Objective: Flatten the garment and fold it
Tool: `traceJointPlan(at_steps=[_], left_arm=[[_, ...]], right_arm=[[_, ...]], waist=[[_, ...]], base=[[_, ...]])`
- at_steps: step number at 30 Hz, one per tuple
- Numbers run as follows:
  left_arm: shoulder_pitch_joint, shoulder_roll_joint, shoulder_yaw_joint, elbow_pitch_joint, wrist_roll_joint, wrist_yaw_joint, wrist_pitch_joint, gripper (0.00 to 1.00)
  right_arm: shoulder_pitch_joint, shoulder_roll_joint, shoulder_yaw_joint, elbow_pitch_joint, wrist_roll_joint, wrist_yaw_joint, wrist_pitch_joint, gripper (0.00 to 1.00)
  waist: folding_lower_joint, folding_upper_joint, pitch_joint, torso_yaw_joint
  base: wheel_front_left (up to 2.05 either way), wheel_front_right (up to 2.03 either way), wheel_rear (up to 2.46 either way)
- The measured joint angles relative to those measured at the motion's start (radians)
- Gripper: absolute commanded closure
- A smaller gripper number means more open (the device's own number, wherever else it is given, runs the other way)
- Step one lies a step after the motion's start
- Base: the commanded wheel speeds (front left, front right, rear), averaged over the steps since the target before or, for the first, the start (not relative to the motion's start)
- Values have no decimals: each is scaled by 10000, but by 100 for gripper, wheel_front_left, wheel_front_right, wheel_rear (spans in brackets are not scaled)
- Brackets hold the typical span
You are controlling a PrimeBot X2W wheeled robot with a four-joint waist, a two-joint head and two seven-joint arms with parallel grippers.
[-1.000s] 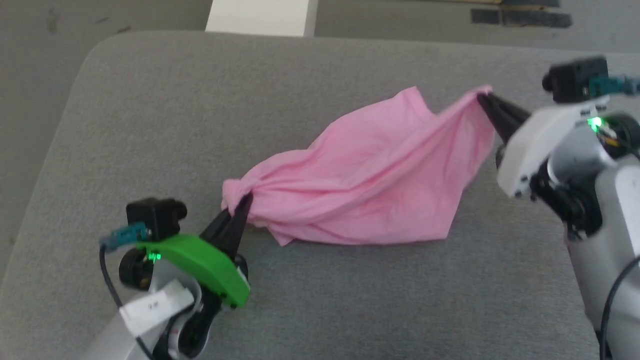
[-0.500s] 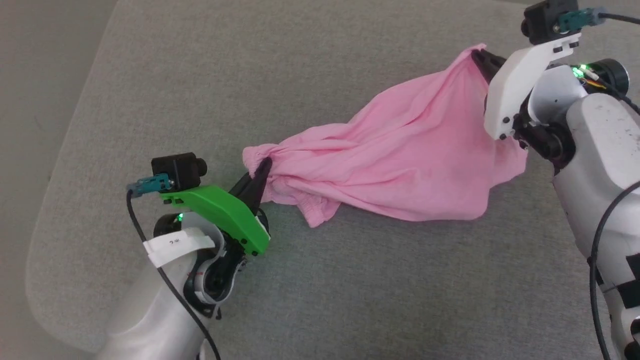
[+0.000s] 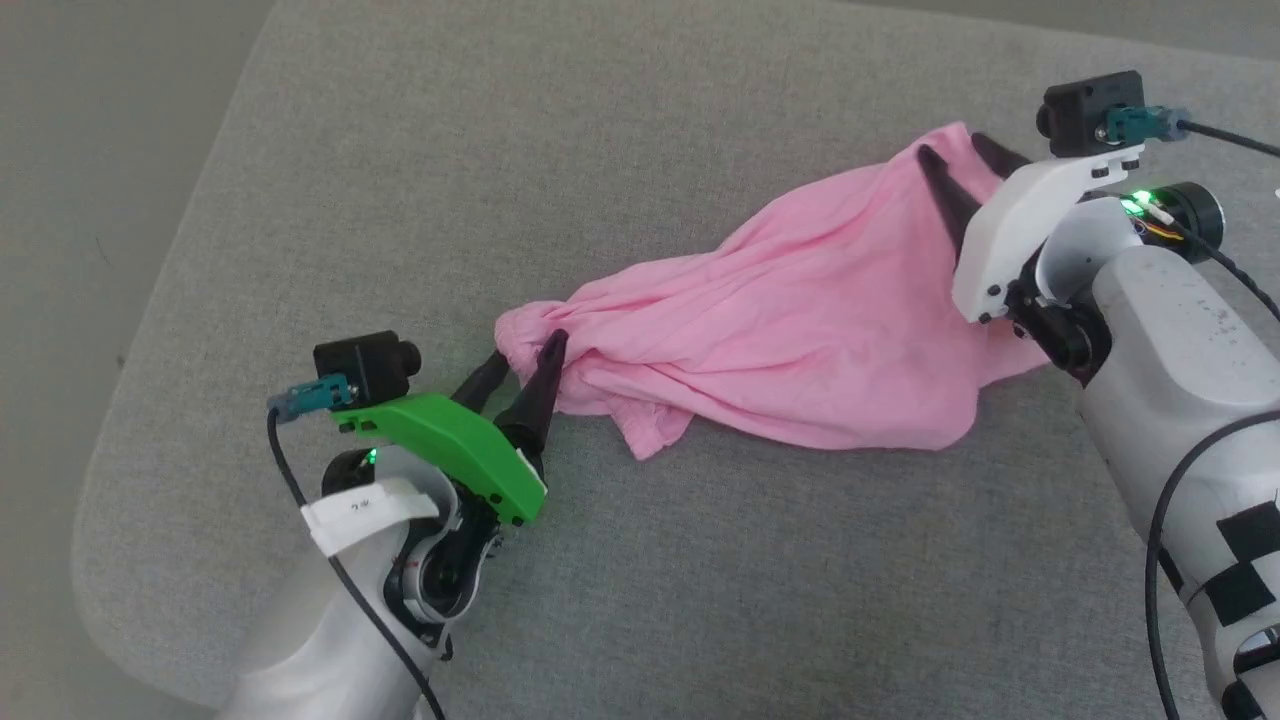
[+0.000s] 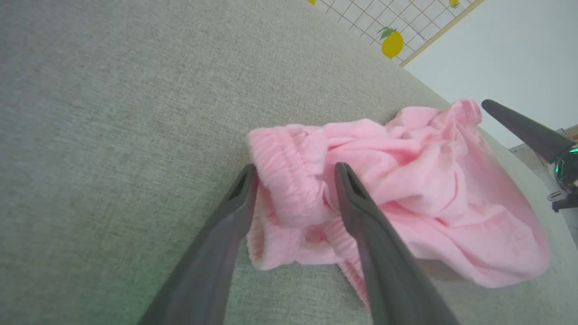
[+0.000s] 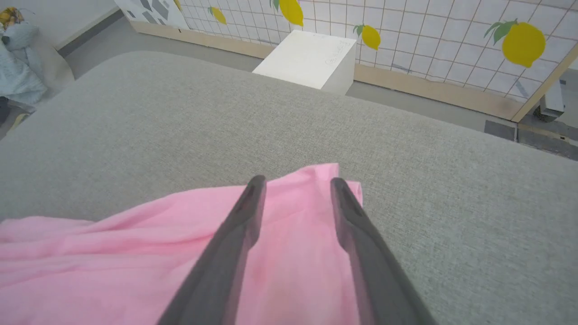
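The light pink garment [image 3: 800,320] lies crumpled and stretched slantwise on the grey cushion [image 3: 700,560]. Its gathered band [image 4: 289,180] is at the near left end, bunched up. My left gripper [image 3: 527,348] stands open there, one finger on each side of the band [image 4: 295,167]. My right gripper [image 3: 952,146] is open at the far right corner, its fingers spread over the hemmed edge [image 5: 297,179], with a peak of fabric still standing up between them. One right finger [image 4: 519,128] also shows in the left wrist view beyond the garment [image 4: 429,180].
The cushion's rounded edge [image 3: 150,330] runs down the left, with floor beyond. Past the far edge stand a white box [image 5: 311,58] and a tiled panel with lemons [image 5: 451,40]. A pale blue soft thing [image 5: 18,58] lies off the far left.
Both grippers have opened and let go of the garment, which was held taut between them and now rests slack on the cushion. The head camera has also shifted.
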Motion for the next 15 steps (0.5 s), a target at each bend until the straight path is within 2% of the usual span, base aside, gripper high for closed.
traceJointPlan(at_steps=[7, 11, 15], left_arm=[[581, 430, 186, -679, 428, 614, -798, 0], [1082, 947, 290, -1369, 949, 1258, -986, 0], [1498, 1549, 307, -2155, 1530, 1988, -957, 0]], right_arm=[[525, -13, 288, -303, 328, 0, -1854, 0], [1042, -171, 267, -784, 234, 0, -2602, 0], [1771, -320, -88, -1521, -90, 0, -2890, 0]], waist=[[-1, 0, -706, -151], [-1, 0, -1171, -305], [-1, 0, -1608, -512]], base=[[0, 0, 0], [0, 0, 0], [0, 0, 0]])
